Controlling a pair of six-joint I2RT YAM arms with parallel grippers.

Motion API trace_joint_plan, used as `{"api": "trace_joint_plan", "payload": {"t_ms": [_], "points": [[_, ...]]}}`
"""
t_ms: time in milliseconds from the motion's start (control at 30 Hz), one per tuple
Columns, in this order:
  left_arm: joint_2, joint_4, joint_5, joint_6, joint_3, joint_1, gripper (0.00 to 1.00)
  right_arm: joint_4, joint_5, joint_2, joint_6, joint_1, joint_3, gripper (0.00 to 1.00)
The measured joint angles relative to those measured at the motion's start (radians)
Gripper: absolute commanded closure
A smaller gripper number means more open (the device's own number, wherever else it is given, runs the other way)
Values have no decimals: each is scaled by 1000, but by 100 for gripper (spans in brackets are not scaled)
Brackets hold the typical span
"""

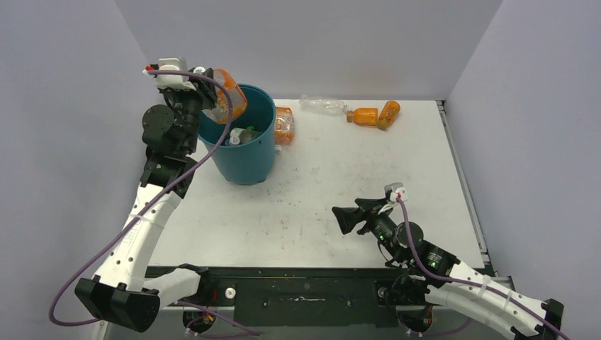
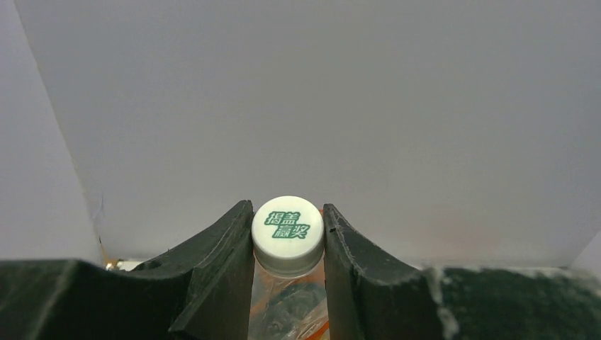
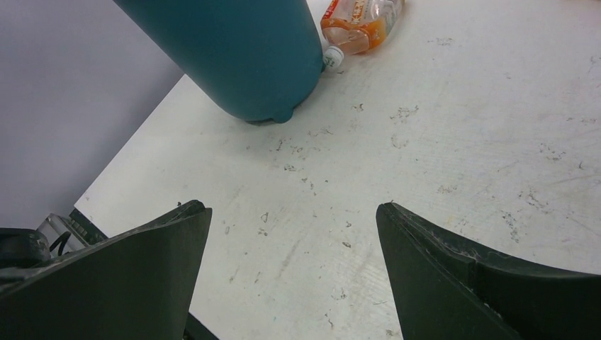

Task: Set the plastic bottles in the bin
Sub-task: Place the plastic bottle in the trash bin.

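Left hand (image 2: 287, 219) clamps likely light, crushable orange-label bottle (image 1: 230, 93) at its stiff capped neck (surest hold) over bin (image 1: 248, 159) | right hand (image 3: 293, 212) spread, empty.

A robotics lab test cell, shown by plain grey partition walls (image 1: 305, 42) boxing in a scuffed white table (image 1: 354, 170).

Bin (image 1: 244, 152): teal. Capped bottle (image 1: 228, 92) at its 11 o'clock: clear with an orange label; cap (image 2: 288, 227) white with green characters. At 2 o'clock: a colourless bottle (image 1: 322, 106) and two orange bottles (image 1: 366, 116). Table (image 1: 319, 184): white, grey-scuffed. Fingers (image 3: 461, 276): black.
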Motion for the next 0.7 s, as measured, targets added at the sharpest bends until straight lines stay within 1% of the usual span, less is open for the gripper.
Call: {"api": "trace_joint_plan", "payload": {"t_ms": [133, 267, 500, 700], "points": [[25, -39, 0, 0, -43, 0, 100, 1, 0, 0, 1, 0, -8, 10], [41, -104, 0, -12, -46, 0, 100, -1, 4, -1, 0, 0, -8, 10], [52, -282, 24, -69, -30, 0, 100, -26, 61, -40, -9, 0, -2, 10], [65, -299, 43, -99, -80, 1, 100, -35, 89, -39, -10, 0, 7, 10]]}}
